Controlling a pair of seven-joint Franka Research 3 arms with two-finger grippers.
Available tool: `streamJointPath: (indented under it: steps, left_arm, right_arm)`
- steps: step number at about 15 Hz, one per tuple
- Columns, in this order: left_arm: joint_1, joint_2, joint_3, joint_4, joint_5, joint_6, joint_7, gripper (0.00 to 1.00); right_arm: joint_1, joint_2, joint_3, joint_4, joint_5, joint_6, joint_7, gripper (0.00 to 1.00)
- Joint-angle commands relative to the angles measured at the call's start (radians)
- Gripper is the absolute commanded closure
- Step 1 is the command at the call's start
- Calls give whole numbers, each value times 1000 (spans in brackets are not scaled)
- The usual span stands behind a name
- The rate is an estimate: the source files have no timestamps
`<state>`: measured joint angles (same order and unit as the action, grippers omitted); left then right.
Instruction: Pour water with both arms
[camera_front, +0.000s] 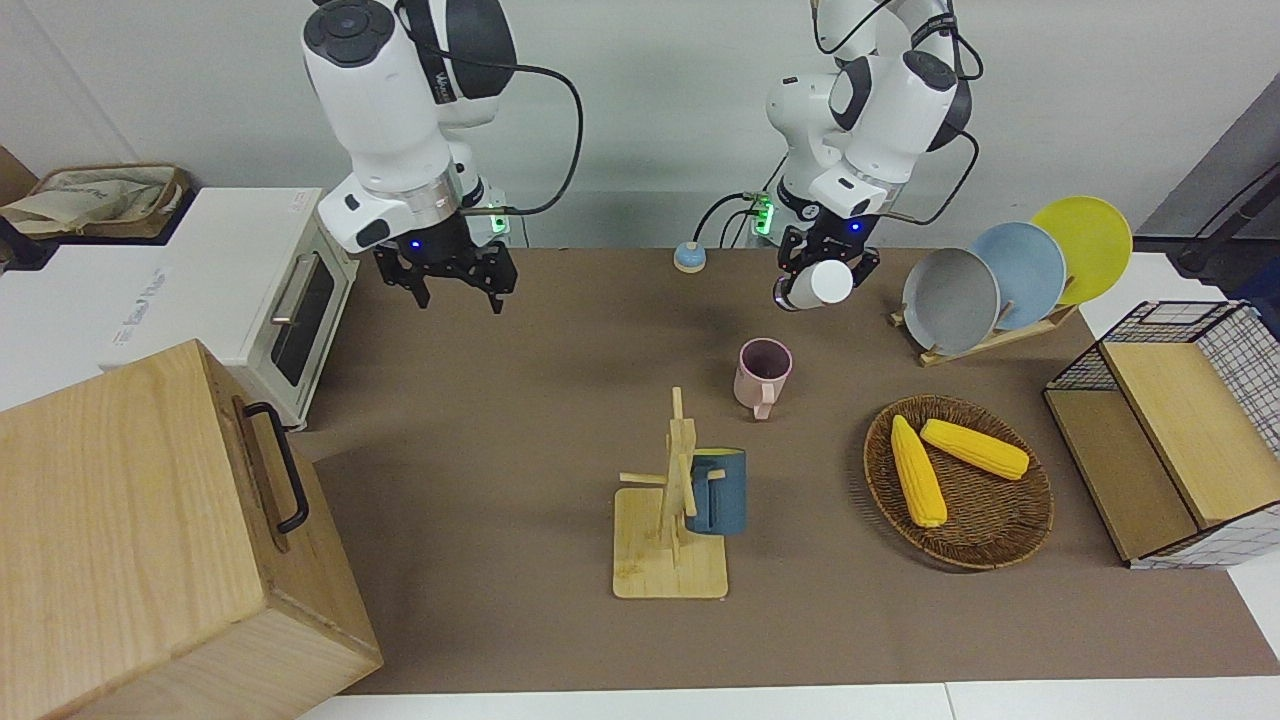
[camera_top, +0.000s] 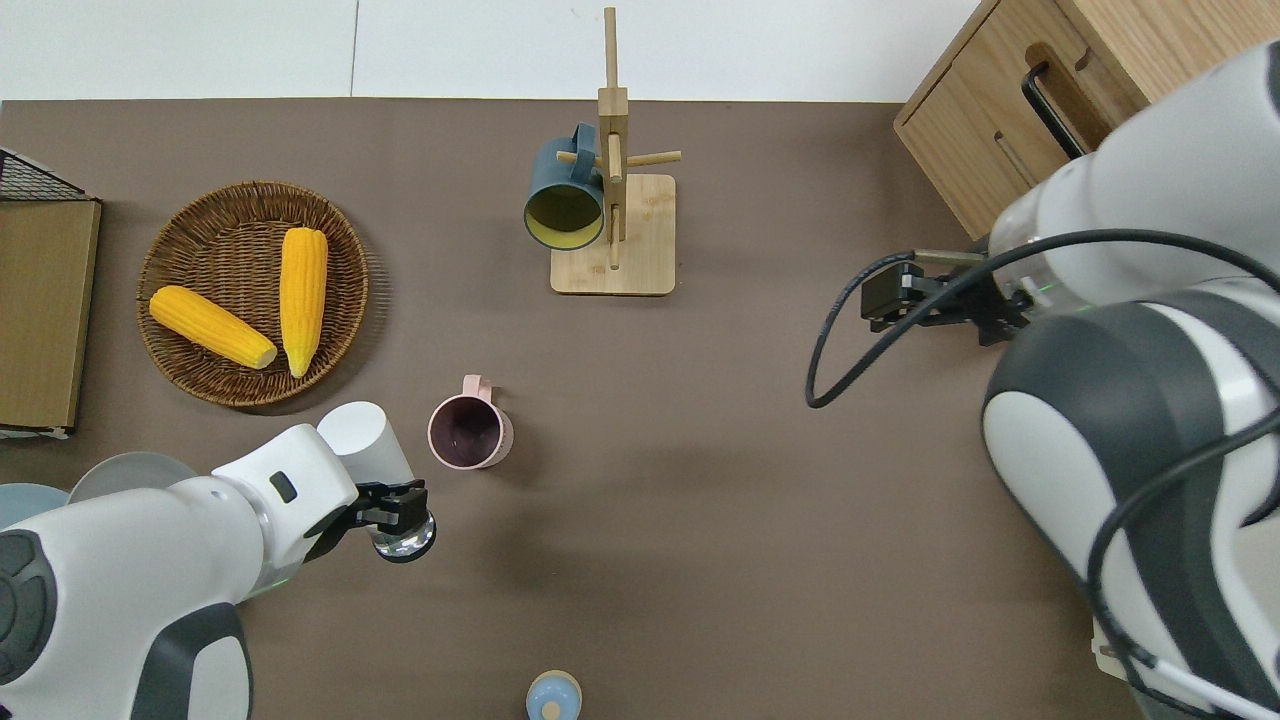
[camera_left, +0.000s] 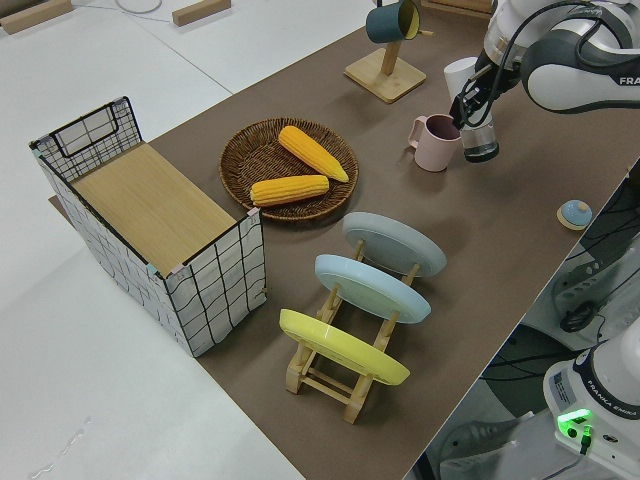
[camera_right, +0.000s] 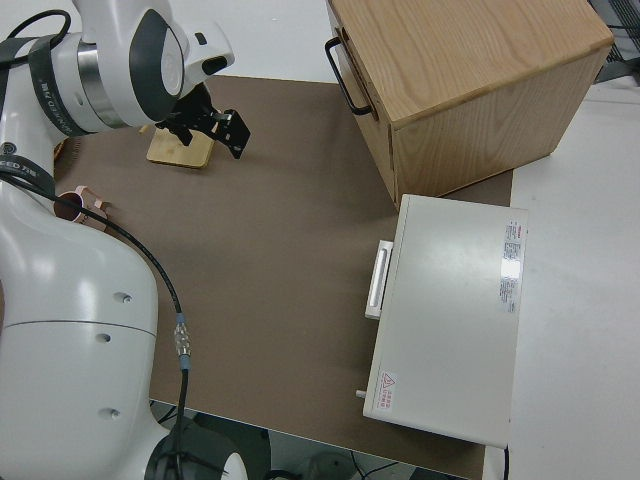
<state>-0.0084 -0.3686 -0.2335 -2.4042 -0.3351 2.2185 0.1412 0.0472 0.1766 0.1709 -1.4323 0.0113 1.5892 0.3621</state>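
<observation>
Brown matting covered the worktop, with white surfaces around it. My left end effector (camera_front: 822, 272) was clamped on a white bottle (camera_front: 822, 284), which I held tipped only slightly, still mostly upright, near the pink mug (camera_front: 763, 373). In the overhead view the bottle hung over bare mat just beside the mug, on the side nearer to me, not yet over its opening; I judged the tilt was the start of a pour and that I needed to carry the mouth over the rim first, or the water could land on the mat. The mug stood upright with its opening up and its handle turned away from me, ready to receive.

My right end effector (camera_front: 452, 278) hung in the air with its fingers spread wide and nothing between them, over bare mat toward the right arm's end of the worktop, well apart from the mug. I judged it was kept clear so as not to crowd the pour. Farther from me, a blue mug (camera_front: 716, 490) hung on a wooden mug tree (camera_front: 671, 510)
</observation>
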Motion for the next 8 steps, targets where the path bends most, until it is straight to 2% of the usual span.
streamJointPath:
  steps: [1,6,8]
  left_arm:
    - [-15,-36,-26,-56,-16,53,3,1000]
    - [-10,-10,-85,-72,-13,76,-6,1000]
    - [-8,6,-89,-70,-1,73,-5,1000]
  right_arm:
    - [-98,-80,18,-86,-14,6,-126,7]
    - [-179,-108,19,-97,-13,-9,-219,7]
    - [-190,-108,18,-89,-13,-11,-238,7]
